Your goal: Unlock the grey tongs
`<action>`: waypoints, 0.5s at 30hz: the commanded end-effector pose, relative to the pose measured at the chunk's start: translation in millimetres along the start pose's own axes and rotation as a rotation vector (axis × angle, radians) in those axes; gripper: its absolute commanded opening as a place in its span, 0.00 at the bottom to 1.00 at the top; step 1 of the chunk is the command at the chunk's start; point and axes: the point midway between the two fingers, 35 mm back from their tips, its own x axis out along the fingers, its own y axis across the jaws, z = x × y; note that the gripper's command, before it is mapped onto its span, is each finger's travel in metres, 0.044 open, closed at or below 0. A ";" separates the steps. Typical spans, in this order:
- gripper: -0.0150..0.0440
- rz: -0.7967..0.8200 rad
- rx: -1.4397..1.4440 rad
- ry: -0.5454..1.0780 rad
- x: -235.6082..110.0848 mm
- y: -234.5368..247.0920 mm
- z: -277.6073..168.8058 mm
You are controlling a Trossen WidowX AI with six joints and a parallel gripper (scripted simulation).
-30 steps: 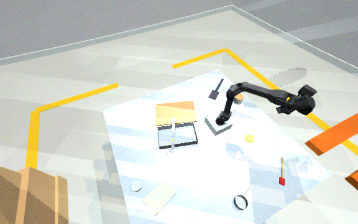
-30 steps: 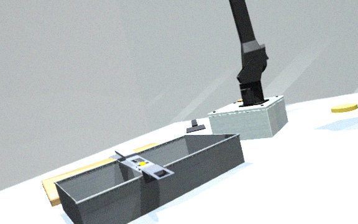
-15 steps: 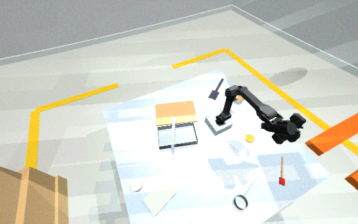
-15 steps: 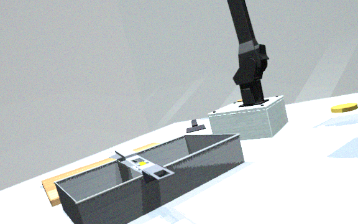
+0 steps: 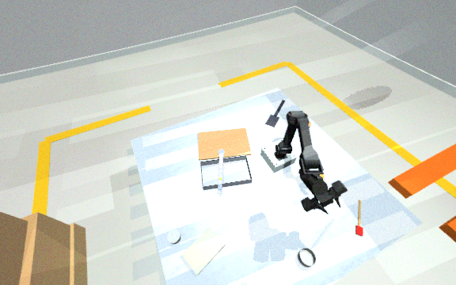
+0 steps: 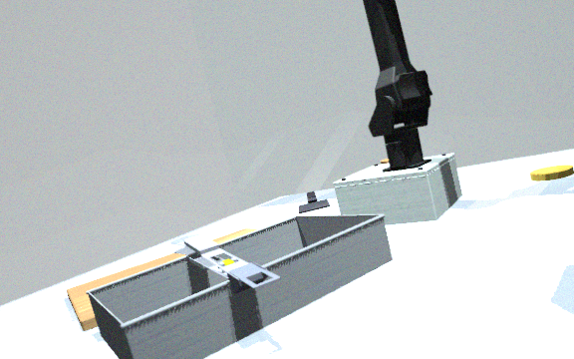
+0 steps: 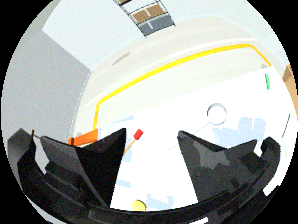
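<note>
grey tongs [image 5: 220,174]: slim, pale, laid across roasting tin [image 5: 247,172] mid-tabletop beside wooden board [image 5: 223,142] | yellow lock mark seen only in exterior view | tool [image 5: 324,202]: parted, nothing gripped

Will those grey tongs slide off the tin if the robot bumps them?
Probably yes: the tongs only rest across the tin's thin rims, overhanging both sides, so they may slip or tip. They look stiff and slim.

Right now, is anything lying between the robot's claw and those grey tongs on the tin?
In the top view, only bare white mat separates gripper from tongs.
</note>
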 end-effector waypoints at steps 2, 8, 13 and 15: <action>0.69 -0.246 -0.061 -0.054 -26.8 -89.6 0.1; 0.69 -0.528 -0.130 -0.043 -74.6 -184.4 -16.6; 0.69 -0.741 -0.157 0.026 -124.3 -250.6 -47.4; 0.69 -0.822 -0.167 0.070 -145.6 -273.8 -63.5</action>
